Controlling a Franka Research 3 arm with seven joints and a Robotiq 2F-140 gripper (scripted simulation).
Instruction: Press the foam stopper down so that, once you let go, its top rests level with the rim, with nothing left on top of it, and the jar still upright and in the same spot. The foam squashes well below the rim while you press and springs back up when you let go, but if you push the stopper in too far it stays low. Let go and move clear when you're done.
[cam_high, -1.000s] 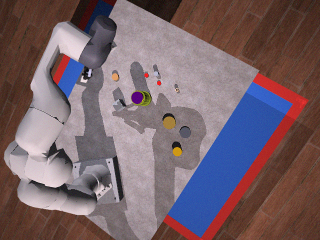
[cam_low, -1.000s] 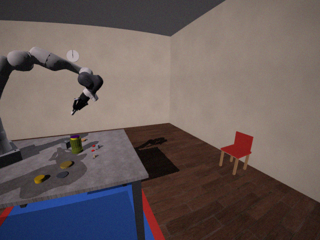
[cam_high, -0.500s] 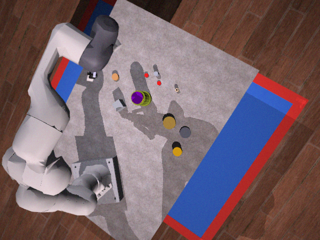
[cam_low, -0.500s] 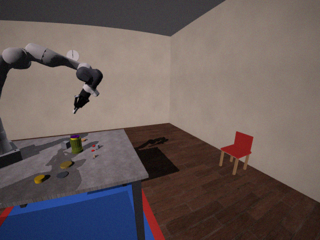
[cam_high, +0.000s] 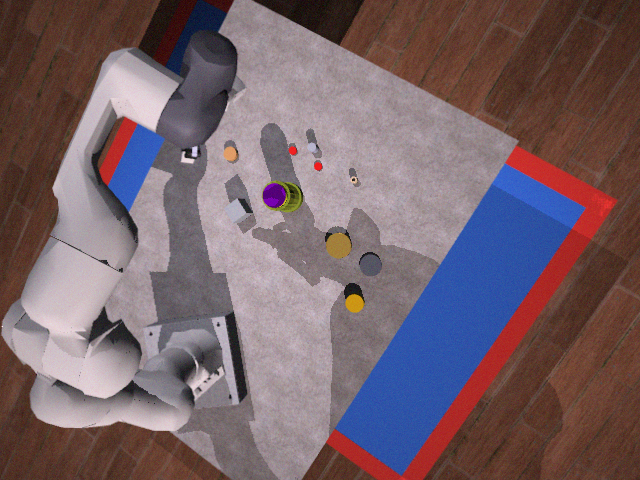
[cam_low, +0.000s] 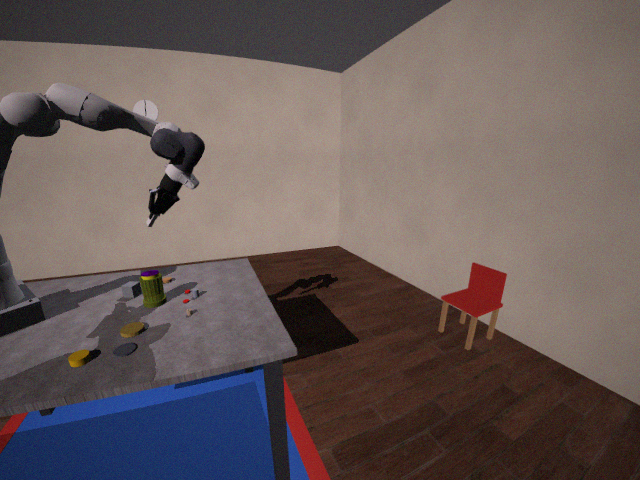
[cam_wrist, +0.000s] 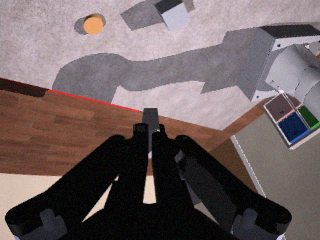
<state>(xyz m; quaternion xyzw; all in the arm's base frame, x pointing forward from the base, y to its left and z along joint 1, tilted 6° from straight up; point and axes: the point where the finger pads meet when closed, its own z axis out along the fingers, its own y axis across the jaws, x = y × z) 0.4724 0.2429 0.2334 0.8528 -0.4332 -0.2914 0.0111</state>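
I'm hanging high over the back of the table (cam_low: 227, 330), my gripper (cam_low: 151, 221) pinched fully together with nothing between the fingers. The wrist view shows them pressed side by side, pointing down past the table's far edge towards the wooden floor.

Down there, the jar (cam_low: 153, 291), yellow-green and ribbed, stands upright near the middle of the grey top. Its purple foam stopper (cam_high: 274, 194) sits in the mouth, and from the side view it looks proud of the rim, a purple cap poking above the green wall. So the press, as I judge it, is not done yet.

Nothing rests on the stopper. A small grey block (cam_high: 237, 210) lies just beside the jar on my side, and an orange disc (cam_high: 230, 153) sits farther back. Three flat pucks, tan (cam_high: 338, 245), dark grey (cam_high: 370, 264) and yellow (cam_high: 354, 302), lie well apart from the jar towards the front.

What's left is nearly everything: I'm well off to the side and far above, so I must swing across over the purple top, come down with closed fingertips, push gently, not deep, then lift off and see it settle level.
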